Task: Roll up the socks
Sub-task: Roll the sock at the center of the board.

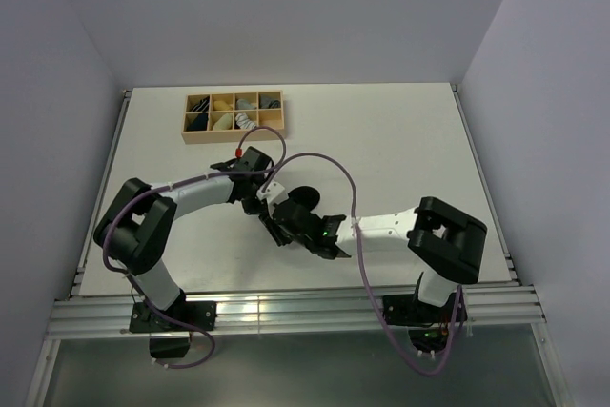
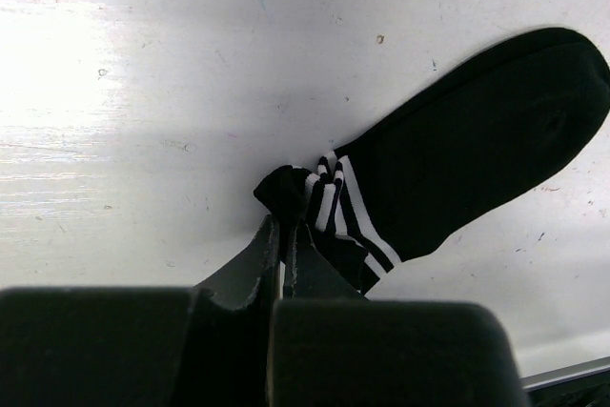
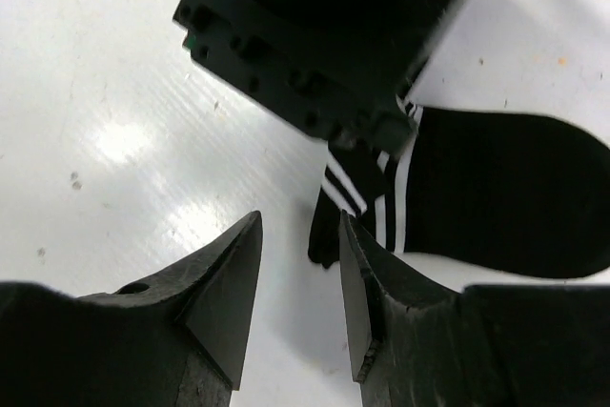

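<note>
A shallow wooden tray (image 1: pixel 234 137), divided into eight compartments in two rows, is noted on the white table (image 1: pixel 410 150) toward its far left, with a tan roll (image 1: pixel 222 104) and a dark bundle (image 1: pixel 199 105) lodged side by side in the back row.

Top external: from high above the near edge of the table (image 1: pixel 400 140), looking down on the whole of it, far wall at top of frame. Left wrist: very close and low, over the left gripper (image 2: pixel 286 235) at bottom centre, facing the black sock (image 2: pixel 477 150) at right. Right wrist: equally close, over the right gripper (image 3: pixel 300 235) at bottom; same sock shared, right of frame.
</note>
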Motion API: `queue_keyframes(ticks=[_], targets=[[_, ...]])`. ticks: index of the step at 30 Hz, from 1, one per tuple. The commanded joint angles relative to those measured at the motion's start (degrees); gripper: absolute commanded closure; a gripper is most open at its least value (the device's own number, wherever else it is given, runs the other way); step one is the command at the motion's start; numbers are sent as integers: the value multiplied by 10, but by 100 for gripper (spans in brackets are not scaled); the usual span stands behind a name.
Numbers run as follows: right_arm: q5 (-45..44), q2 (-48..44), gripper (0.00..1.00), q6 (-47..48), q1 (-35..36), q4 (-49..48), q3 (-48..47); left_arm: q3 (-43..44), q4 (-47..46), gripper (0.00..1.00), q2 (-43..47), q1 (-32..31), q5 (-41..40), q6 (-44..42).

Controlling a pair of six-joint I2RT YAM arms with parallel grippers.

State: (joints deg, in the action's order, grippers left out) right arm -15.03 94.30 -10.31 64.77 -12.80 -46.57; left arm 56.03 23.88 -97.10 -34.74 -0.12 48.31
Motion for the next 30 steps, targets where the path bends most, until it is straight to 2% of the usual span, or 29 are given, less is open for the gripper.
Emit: queue_keyframes(ticks=[1,9,15,18,21,23,27,30], targets=[[-33,28,54,27,4,-12,-34,6,40,100,-16,-7,-15,-3],[-51,78,58,25,4,-26,-34,11,43,100,-20,-8,-10,-3],[-69,101,68,14,4,-26,-36,8,42,100,-22,-8,-6,0],[-64,108,88,-1,1,-28,-24,7,43,100,-20,-8,-10,7],[-38,92,97,-27,-12,-39,-3,-3,41,99,-6,-8,-14,21],[-1,72,100,-50,-21,-53,22,-11,40,93,6,-7,-23,31],[89,47,100,-90,-67,-81,71,-22,38,64,28,-7,-45,58],[185,39,100,-127,-98,-118,102,-29,33,55,46,-6,-55,75]])
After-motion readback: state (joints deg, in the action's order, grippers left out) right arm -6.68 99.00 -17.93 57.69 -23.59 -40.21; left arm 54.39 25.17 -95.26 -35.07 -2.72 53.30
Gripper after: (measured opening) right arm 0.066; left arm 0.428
